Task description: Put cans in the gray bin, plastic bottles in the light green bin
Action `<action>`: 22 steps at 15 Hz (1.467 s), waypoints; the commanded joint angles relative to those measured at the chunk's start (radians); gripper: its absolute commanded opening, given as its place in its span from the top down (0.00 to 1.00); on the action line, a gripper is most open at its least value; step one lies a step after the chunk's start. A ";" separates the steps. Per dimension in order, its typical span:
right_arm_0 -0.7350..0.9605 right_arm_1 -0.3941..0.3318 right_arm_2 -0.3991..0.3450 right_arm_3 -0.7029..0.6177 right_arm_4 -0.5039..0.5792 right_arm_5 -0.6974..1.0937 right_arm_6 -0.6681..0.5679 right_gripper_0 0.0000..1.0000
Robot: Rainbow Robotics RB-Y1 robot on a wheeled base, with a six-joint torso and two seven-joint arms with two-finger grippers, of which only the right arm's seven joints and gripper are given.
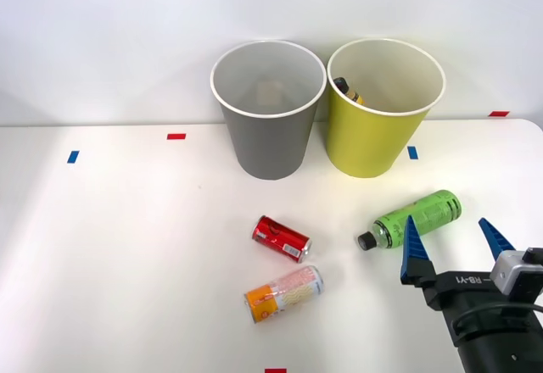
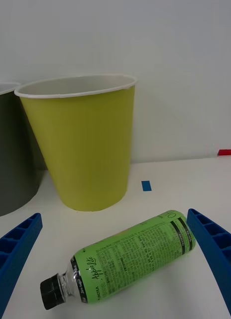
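On the white table [image 1: 127,246] the gray bin [image 1: 268,136] and the light green bin [image 1: 373,131] stand upright side by side at the far edge, close together, the gray one to the robot's left. Inside the light green bin a black-capped bottle with a yellow label [image 1: 346,90] leans against the wall nearest the gray bin. Something pale lies at the bottom of the gray bin, too faint to tell what it is. The bright green bottle [image 1: 413,218] lies on its side on the table in front of the light green bin, its black cap pointing toward the robot's left and slightly toward the robot. The right gripper [image 1: 451,246] hovers just on the near side of this bottle with its blue ribbed fingers [image 1: 411,250] spread wide apart and holding nothing; in the wrist view the bottle [image 2: 130,254] lies between the two fingers [image 2: 212,249], touching neither. Further to the robot's left, the red can [image 1: 281,238] and the orange and pale pink can [image 1: 284,292] both lie on their sides near each other, the red one farther from the robot. Small blue and red tape marks [image 1: 176,136] dot the table
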 commanded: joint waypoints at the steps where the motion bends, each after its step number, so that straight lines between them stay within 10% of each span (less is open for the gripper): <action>1: 0.012 0.014 -0.005 0.000 0.087 -0.001 0.003 0.00; 6: 0.054 0.064 0.011 0.000 0.336 -0.011 -0.221 0.00; 12: 0.031 0.127 0.014 0.227 0.905 -0.285 -0.833 0.00; 22: 0.243 0.006 0.046 0.227 1.092 -0.449 -0.931 0.00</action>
